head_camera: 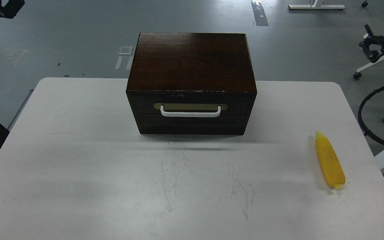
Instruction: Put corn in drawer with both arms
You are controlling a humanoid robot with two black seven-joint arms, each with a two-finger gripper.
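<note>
The yellow corn (pixel 329 160) lies on the white table (pixel 78 173) at the right, stub end toward me. The dark brown wooden box (pixel 192 60) stands at the back middle. Its drawer (pixel 192 110) is closed, and the white bar handle (pixel 190 113) faces me. Only a dark piece of my left gripper (pixel 2 8) shows at the top left corner, far from the box. My right gripper (pixel 373 45) is at the right edge, above the floor and well behind the corn. Its fingers are partly cut off by the edge. Neither gripper holds anything that I can see.
A black cable loop (pixel 368 120) of the right arm hangs beside the table's right edge. The grey floor lies beyond the table, with tape marks and white furniture legs (pixel 315 6) at the back.
</note>
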